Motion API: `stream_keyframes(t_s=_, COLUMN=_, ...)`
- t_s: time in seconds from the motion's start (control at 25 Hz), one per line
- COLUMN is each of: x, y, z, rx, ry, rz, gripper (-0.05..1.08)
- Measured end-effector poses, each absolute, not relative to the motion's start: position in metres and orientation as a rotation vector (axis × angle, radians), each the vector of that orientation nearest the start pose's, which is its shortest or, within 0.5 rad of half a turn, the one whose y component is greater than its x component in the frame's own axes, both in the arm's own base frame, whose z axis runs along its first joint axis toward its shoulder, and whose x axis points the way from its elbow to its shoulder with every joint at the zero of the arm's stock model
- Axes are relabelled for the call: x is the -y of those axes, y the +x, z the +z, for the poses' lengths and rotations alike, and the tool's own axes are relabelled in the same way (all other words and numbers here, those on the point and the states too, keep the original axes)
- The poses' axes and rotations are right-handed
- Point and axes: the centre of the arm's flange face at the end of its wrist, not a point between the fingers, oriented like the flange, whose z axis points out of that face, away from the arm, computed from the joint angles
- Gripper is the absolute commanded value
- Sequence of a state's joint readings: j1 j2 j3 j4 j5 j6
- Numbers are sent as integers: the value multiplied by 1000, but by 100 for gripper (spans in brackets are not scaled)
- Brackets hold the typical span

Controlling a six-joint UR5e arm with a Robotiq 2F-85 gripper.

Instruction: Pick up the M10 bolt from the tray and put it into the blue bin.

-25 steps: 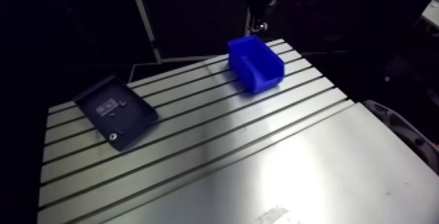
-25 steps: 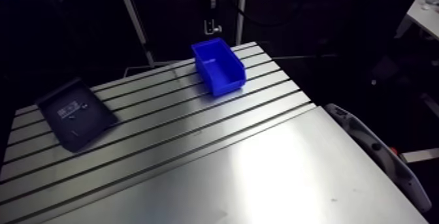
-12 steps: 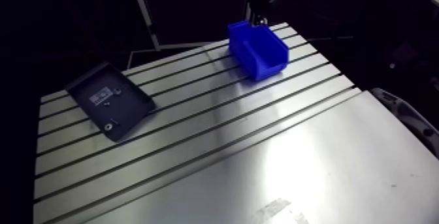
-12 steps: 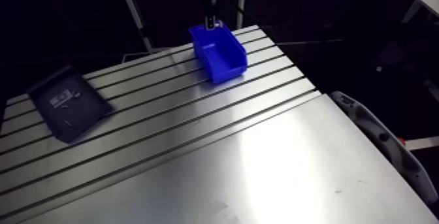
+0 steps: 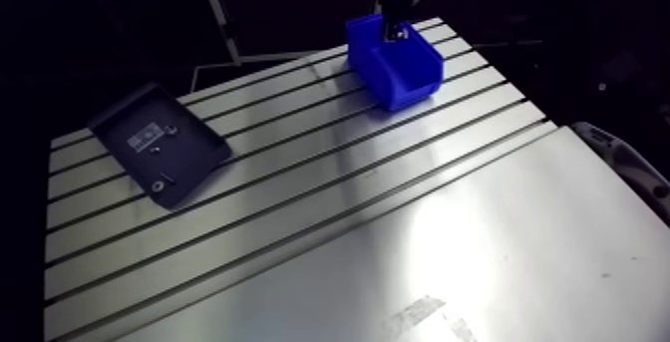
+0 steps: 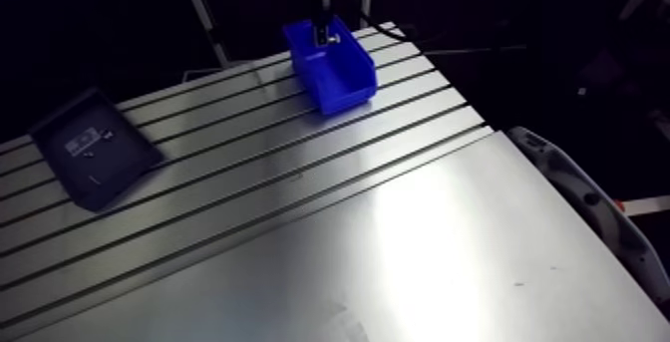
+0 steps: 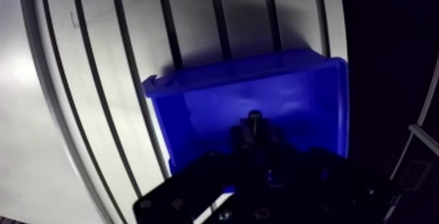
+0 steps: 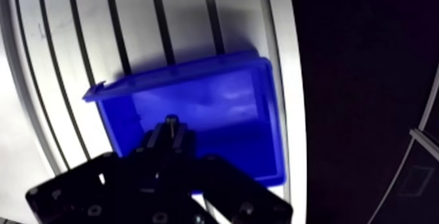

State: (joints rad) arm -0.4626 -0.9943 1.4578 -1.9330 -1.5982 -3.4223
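The blue bin (image 5: 399,67) stands near the table's far edge. My gripper (image 5: 397,33) hangs right over its open top. In the wrist view the two dark fingers are pressed together above the bin's floor (image 7: 202,112), with a small dark bolt (image 7: 253,116) poking out between their tips. The black tray (image 5: 160,145) lies flat at the far left of the table, well away from the gripper, with a few small parts still in it.
The slotted aluminium table (image 5: 329,226) stretches from the bin toward the camera. The bin sits close to the table's far edge (image 8: 277,37), with darkness beyond. A grey curved object (image 5: 623,162) lies off the table's right side.
The gripper has moved from behind the bin's far rim to over its inside and come lower. The whole arm view has shifted with the arm. Bin and tray have stayed put.
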Motion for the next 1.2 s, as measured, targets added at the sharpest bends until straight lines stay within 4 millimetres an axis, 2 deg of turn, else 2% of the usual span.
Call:
stream_keyframes(t_s=0.56, x=-189, y=-671, z=192, rx=-2373, ry=-1944, rz=-128, gripper=104)
stream_keyframes(t_s=0.92, x=-188, y=-672, z=181, rx=-2374, ry=-1940, rz=-130, gripper=100)
stream_keyframes(t_s=1.08, x=-186, y=-672, z=178, rx=-2372, ry=-1942, rz=-130, gripper=88)
stream_keyframes(t_s=1.2, x=-186, y=-673, z=175, rx=-2371, ry=-1943, rz=-130, gripper=69)
